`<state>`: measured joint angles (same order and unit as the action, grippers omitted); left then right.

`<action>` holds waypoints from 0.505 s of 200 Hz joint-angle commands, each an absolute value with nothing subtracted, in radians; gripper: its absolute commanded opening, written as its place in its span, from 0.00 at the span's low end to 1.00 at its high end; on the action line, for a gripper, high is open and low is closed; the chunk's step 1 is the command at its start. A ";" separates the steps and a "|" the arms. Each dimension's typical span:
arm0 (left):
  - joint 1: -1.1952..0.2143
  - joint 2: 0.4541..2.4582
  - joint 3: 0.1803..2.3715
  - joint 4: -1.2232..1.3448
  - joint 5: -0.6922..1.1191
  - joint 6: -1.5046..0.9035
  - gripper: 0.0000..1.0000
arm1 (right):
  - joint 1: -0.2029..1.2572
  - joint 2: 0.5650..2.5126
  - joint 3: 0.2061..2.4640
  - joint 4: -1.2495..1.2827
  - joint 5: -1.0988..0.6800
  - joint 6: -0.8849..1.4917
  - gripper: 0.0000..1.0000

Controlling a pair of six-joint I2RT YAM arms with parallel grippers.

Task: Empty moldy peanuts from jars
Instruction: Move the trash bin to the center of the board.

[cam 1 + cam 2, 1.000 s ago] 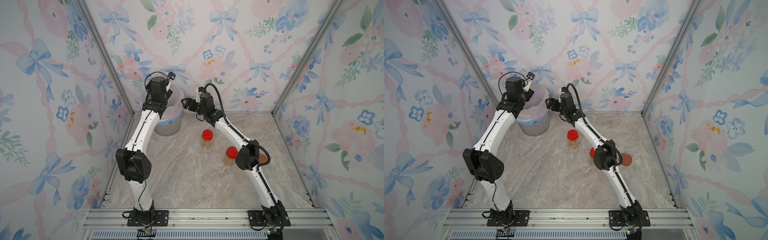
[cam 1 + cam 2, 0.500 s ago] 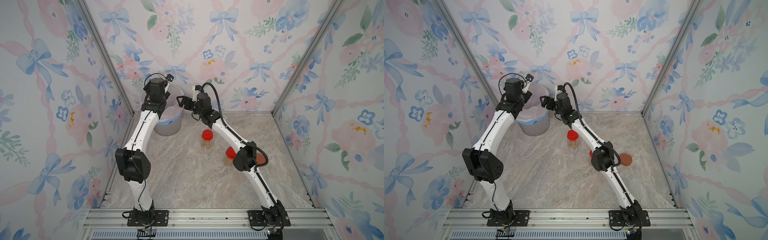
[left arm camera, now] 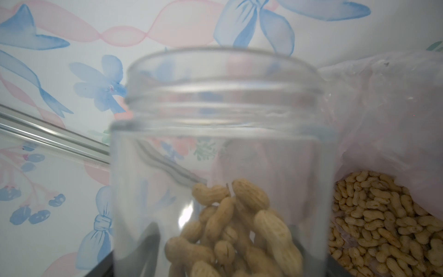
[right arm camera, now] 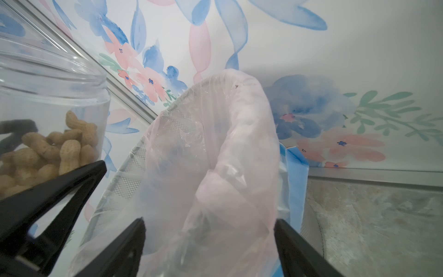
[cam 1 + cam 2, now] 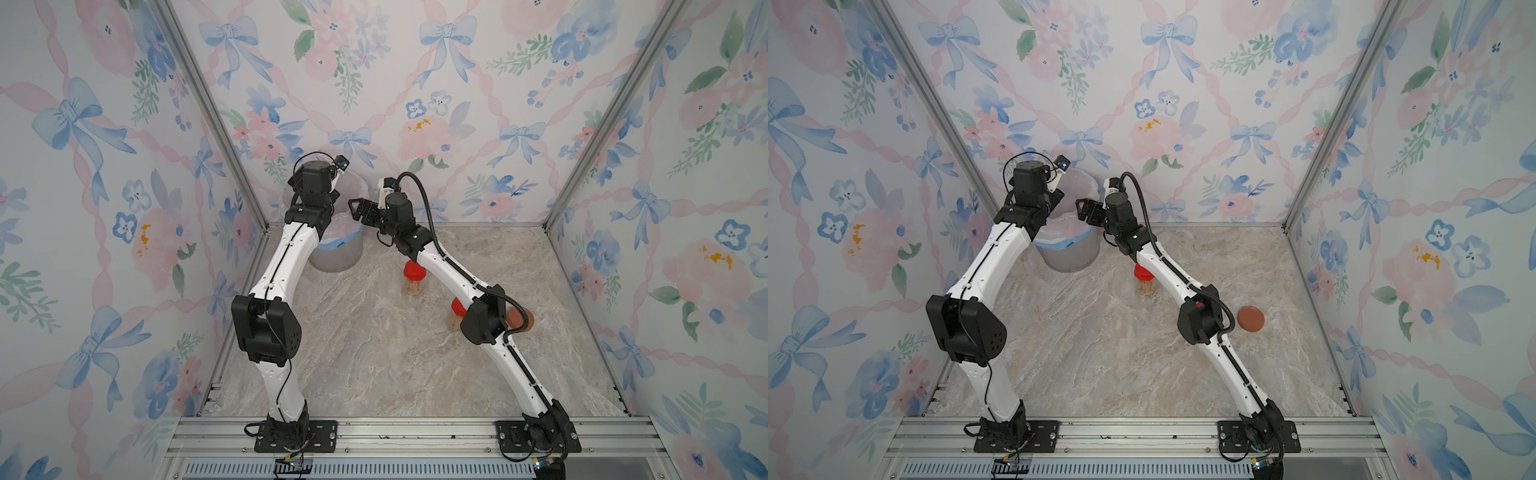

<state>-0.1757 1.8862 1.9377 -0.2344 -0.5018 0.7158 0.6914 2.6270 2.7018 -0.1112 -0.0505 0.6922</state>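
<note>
Left gripper (image 3: 220, 271): clenched on the wide jar (image 3: 220, 96), which has its lid off, peanuts (image 3: 235, 227) low inside and its mouth not tipped down. It is held up at the 9 o'clock rim of the bin (image 5: 1067, 255). Right gripper (image 5: 357, 208): jaws parted, nothing clamped. It sits at the bin's 3 o'clock rim with a fold of liner (image 4: 227, 144) between the jaws; contact unclear.

Worktop (image 5: 1100, 365) stock, 6 o'clock to 12 o'clock:

1. Brown lid (image 5: 1251, 319). Flat at 3 o'clock, alone, well apart from its jar. Unscrewing of that jar: done.
2. Near red jar (image 5: 458, 306). Near the lid, at its 9 o'clock, largely hidden behind the right arm (image 5: 446, 266). Capped; contents too hidden to tell. Judged not yet started.
3. Far red jar (image 5: 414, 272). Upright, toward 12 o'clock from centre, capped, tan nuts showing through the glass. Judged not yet started.
4. Bin. Far corner, 11 o'clock, liner draped over the rim. The left wrist view shows a heap (image 3: 383, 227) of nuts lying inside.

Progress, as judged: one jar of three is opened. Its load looks partly gone, though whether the heap came from it cannot be told. Outstanding: tip out what remains in the wide jar, then uncap and empty both red jars. Roughly the first third is in hand, and none of the three jars shows empty.
</note>
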 commanded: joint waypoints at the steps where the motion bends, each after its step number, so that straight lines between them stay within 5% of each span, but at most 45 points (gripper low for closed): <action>1: -0.170 1.838 1.938 -0.151 -0.514 0.729 0.22 | 0.713 2.639 2.671 -0.074 -0.092 0.693 0.87; 101: -0.152 1.832 1.901 -0.151 -0.484 0.750 0.22 | 0.736 2.547 2.567 -0.165 -0.128 0.702 0.83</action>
